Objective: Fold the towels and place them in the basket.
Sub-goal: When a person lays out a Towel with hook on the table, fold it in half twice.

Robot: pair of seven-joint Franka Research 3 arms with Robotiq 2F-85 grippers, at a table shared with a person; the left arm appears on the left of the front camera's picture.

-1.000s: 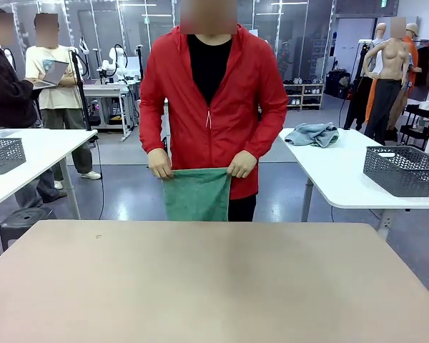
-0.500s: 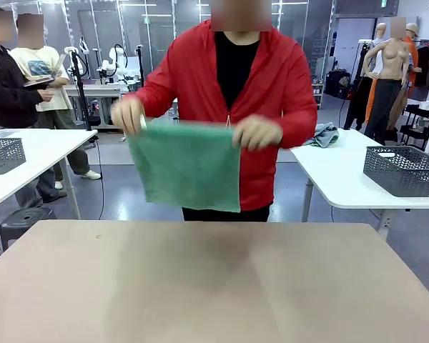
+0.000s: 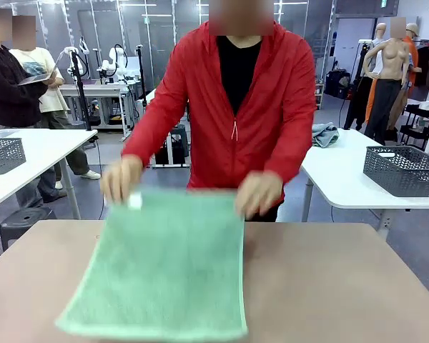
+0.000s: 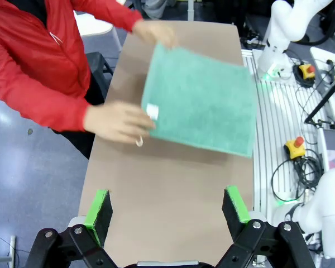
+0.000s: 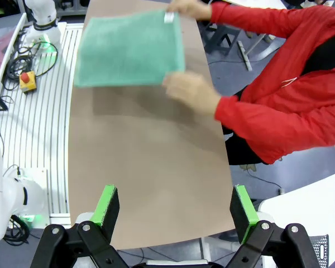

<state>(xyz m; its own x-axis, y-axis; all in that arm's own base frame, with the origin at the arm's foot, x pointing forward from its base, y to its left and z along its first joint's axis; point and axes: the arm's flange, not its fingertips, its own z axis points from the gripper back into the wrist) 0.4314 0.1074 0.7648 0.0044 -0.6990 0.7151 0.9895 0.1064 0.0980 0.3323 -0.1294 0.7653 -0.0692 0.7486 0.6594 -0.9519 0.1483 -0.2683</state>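
Mint towel [image 3: 164, 271] (in the person's hands [image 3: 120, 179]) is well beyond left gripper [image 4: 166, 204] and right gripper [image 5: 175, 201], both gaping empty

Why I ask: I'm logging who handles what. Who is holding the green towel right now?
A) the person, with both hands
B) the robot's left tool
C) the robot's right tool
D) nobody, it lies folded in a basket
A: the person grips the far edge of the green towel with one hand and the other hand, spreading it over the table. The left tool and right tool stand open, well apart from it.
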